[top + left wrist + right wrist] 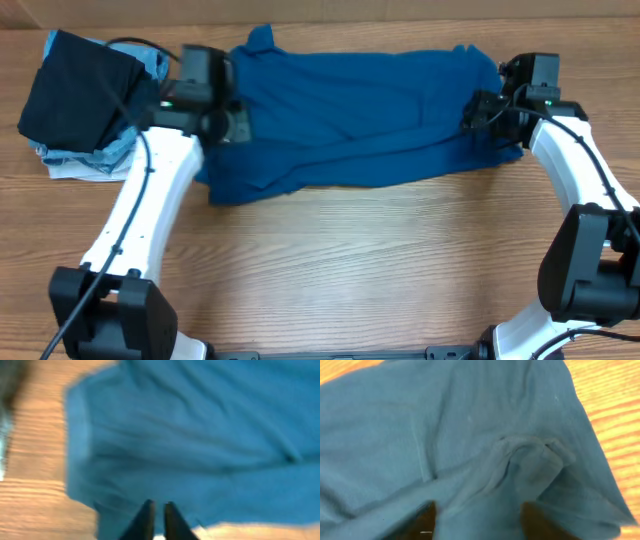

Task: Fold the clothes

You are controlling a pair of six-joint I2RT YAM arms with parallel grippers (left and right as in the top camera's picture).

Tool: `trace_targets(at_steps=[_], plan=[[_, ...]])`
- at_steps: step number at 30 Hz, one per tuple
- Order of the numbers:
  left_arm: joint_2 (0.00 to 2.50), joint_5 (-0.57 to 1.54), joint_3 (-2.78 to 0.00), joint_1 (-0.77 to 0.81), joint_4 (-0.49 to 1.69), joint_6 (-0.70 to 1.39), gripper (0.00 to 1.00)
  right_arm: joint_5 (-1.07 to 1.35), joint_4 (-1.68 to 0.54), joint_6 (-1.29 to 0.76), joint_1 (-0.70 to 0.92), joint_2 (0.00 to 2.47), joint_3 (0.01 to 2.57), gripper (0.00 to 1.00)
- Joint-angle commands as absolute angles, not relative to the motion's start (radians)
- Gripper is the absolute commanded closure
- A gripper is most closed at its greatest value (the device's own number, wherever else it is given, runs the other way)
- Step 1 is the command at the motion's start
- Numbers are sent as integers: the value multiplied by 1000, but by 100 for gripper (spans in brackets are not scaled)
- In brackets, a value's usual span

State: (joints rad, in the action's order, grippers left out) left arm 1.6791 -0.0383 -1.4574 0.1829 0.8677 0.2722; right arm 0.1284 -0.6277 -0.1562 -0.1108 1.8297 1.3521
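A blue shirt (350, 115) lies spread across the back of the table, folded lengthwise and wrinkled. My left gripper (235, 125) sits over its left end; in the left wrist view its fingers (158, 507) are nearly together above the blue shirt (200, 435), with nothing seen held between them. My right gripper (472, 112) sits over the shirt's right end. In the right wrist view its fingers (477, 512) are wide apart, straddling a bunched ridge of the blue cloth (520, 460).
A stack of folded clothes (85, 100), dark navy on top of light blue, sits at the back left corner next to the left arm. Bare wooden table (350, 260) lies in front of the shirt.
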Motion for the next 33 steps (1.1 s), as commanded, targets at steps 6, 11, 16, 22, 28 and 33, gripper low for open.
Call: trace_targets(at_steps=[6,11,16,22,28,33], plan=[[1695,-49,-1291,234,691,253,96,133,-679,-148,-110,1857,1345,96],[1784,-75,-1275,234,615,205,96,133,-708,-148,-110,1914,1345,96],[1891,-86,-1275,234,579,205,96,133,-701,-148,-110,1980,1345,96],[1898,-86,-1275,234,542,205,95,81,-636,-132,-110,2046,1345,96],[1905,-115,-1275,228,542,205,96,27,-558,-96,-110,2062,1345,96],[2007,-104,-1275,222,540,206,96,27,-539,-96,-110,2071,1345,96]])
